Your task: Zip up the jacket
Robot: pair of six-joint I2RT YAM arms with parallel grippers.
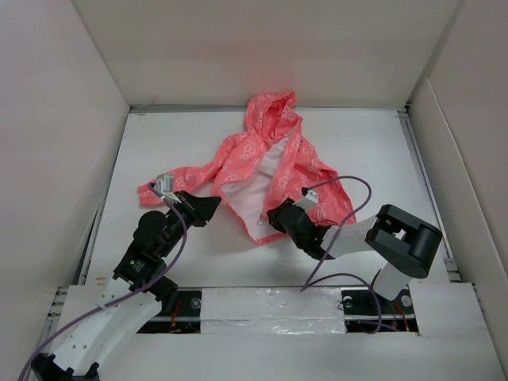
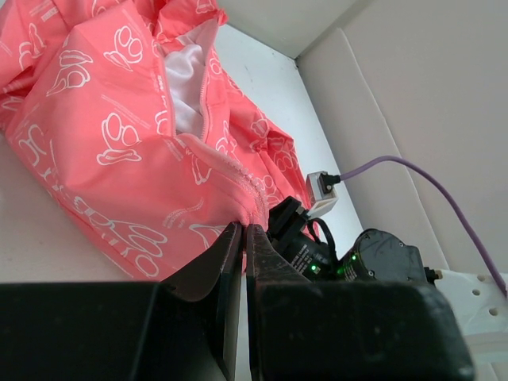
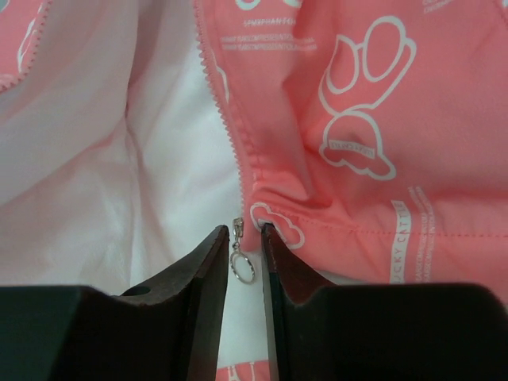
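White table [image 1: 159, 143] boxed in by plain white walls [image 1: 48, 119], with the jacket [image 1: 270, 159] mid-table, unzipped, hood at 12 o'clock. Left wrist cam: left gripper [image 2: 244, 228] pinched together in the air. Right wrist cam: right gripper [image 3: 244, 231] slightly apart around the zipper pull [image 3: 241, 266].

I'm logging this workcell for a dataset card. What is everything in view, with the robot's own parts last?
Coral-pink hooded jacket with white print: one, pink with white lining, lying unzipped mid-table.
Small silver zipper pull ring: one, metallic, at the bottom of the jacket's zip.
Flat white table: one, white, under everything.
Plain white walls: three seen, white, left, back and right of the table.
Thin purple cables: two, purple, one running to each wrist.
Left gripper: one, black, in the air by the jacket, jaws nearly closed and empty.
Right gripper: one, black, jaws slightly apart either side of the ring.
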